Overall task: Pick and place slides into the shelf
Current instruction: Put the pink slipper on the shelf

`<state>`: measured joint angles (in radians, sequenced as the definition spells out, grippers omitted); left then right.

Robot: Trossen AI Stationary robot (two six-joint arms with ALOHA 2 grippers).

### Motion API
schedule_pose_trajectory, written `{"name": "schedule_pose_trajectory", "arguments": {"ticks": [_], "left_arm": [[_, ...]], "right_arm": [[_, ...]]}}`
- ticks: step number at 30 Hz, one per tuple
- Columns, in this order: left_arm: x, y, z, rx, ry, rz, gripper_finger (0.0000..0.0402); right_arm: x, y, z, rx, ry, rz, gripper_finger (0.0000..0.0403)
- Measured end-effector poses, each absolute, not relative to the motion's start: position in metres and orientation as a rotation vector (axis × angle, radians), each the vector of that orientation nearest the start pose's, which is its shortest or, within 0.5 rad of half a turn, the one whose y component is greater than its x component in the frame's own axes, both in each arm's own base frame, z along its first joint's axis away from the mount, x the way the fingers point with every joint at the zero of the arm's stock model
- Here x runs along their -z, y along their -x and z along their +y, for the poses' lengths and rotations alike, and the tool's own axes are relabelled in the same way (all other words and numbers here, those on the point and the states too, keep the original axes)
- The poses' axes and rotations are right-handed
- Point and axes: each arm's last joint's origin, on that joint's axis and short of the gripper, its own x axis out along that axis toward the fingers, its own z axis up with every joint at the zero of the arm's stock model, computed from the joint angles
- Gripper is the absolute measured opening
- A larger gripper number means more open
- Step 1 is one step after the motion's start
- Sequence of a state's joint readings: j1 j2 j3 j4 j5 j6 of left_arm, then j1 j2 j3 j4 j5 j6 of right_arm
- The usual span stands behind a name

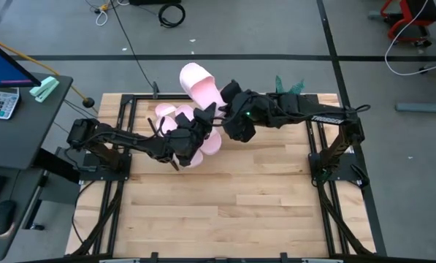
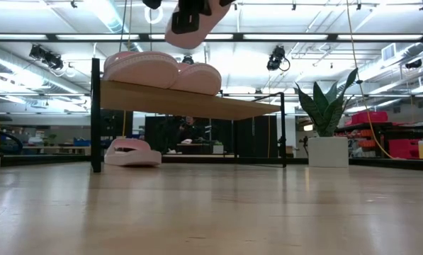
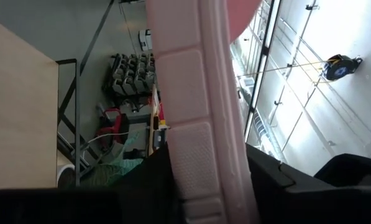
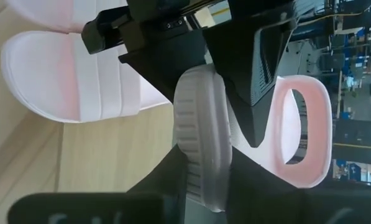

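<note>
Pale pink rubber slide sandal (image 1: 198,82), upper centre: gripped by right hand (image 1: 219,98); left hand (image 1: 196,131) half-open around it.

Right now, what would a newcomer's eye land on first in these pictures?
Both grippers meet on one pale pink slide held high in the air above the shelf: the right gripper clamps its edge while the left gripper has it between its fingers. Two slides already rest on the slanted board, and another lies on the table beneath it.
</note>
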<state>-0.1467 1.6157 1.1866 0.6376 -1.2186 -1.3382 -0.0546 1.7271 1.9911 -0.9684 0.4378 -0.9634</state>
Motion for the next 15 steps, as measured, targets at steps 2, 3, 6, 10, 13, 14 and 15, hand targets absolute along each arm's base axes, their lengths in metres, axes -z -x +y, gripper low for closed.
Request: {"name": "schedule_pose_trajectory", "arguments": {"ticks": [2, 3, 6, 10, 13, 14, 15], "left_arm": [[-0.337, -0.356, -0.025, -0.795, 1.335, -0.871, 0.0153], [-0.337, -0.356, -0.025, -0.792, 1.338, -0.875, 0.0156], [-0.34, -0.355, -0.024, -0.793, 1.313, -0.878, 0.0168], [-0.345, -0.354, -0.024, -0.796, 1.26, -0.876, 0.0191], [-0.346, -0.353, -0.024, -0.795, 1.242, -0.874, 0.0214], [-0.346, -0.353, -0.024, -0.791, 1.241, -0.872, 0.0222], [-0.347, -0.353, -0.025, -0.788, 1.243, -0.873, 0.023]], "right_arm": [[-0.425, -0.352, -0.034, 0.105, 1.034, 0.882, 0.0069], [-0.425, -0.352, -0.035, 0.107, 1.031, 0.882, 0.0069], [-0.426, -0.352, -0.036, 0.109, 1.026, 0.877, 0.0068], [-0.427, -0.352, -0.036, 0.12, 1.026, 0.872, 0.0066], [-0.429, -0.35, -0.036, 0.125, 1.022, 0.87, 0.0064], [-0.429, -0.35, -0.037, 0.127, 1.018, 0.871, 0.0064], [-0.429, -0.349, -0.037, 0.131, 1.014, 0.872, 0.0064]]}}
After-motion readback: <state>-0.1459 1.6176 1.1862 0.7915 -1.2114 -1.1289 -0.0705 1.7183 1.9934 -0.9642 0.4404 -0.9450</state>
